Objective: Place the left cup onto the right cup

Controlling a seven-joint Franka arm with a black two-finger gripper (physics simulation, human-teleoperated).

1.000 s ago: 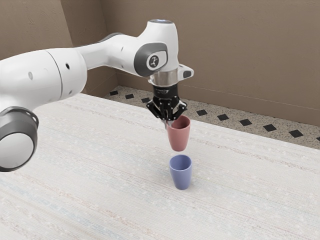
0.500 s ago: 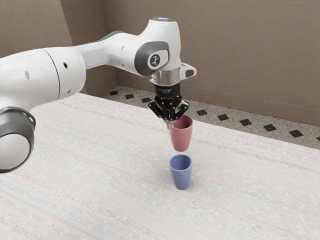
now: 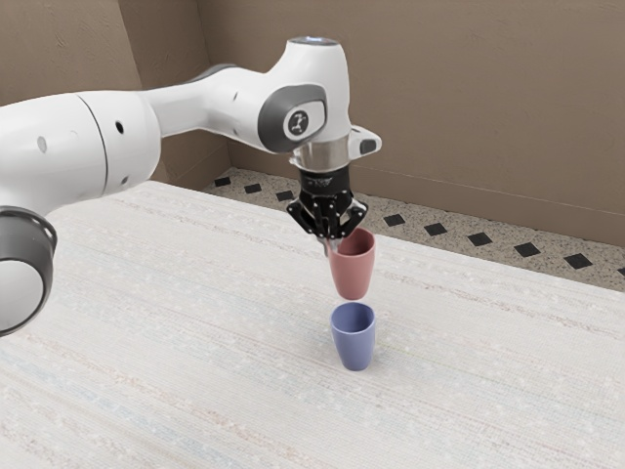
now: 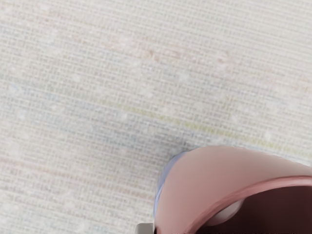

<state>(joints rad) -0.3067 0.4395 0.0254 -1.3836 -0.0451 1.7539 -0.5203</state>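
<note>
Barely anything moved over the last second: red cup [image 3: 352, 268] drifted a touch toward the exterior view's right, then settled back and slightly lower. The big arm [image 3: 195, 107] link slid a bit toward the exterior view's left. Net effect is fine alignment, not transport. The carry looks done and the lowering is only just starting.

Red cup hangs upright in the air, directly above the blue cup [image 3: 353, 336], which stands on the surface [image 3: 176, 322]. A small gap shows between the red cup's base and the blue rim, so they are not touching yet. Wrist view agrees: red cup [image 4: 229, 185] sits close under the hand, with a sliver of blue cup [image 4: 161, 187] peeking past its edge, over the woven surface [image 4: 97, 97]. Centring looks good from that sliver, though I can't be sure how exact it is.

Pincer [image 3: 332, 231] is clamped on the red cup's rim, on the side toward the exterior view's left, one finger apparently inside and one outside.

Arm pose: comes in from the exterior view's left, forearm roughly level, wrist bent so the hand points straight down over the cups.

Next call: straight descent until the red cup nests into the blue one, then let go. The off-centre rim grip could tip the cup on contact.
</note>
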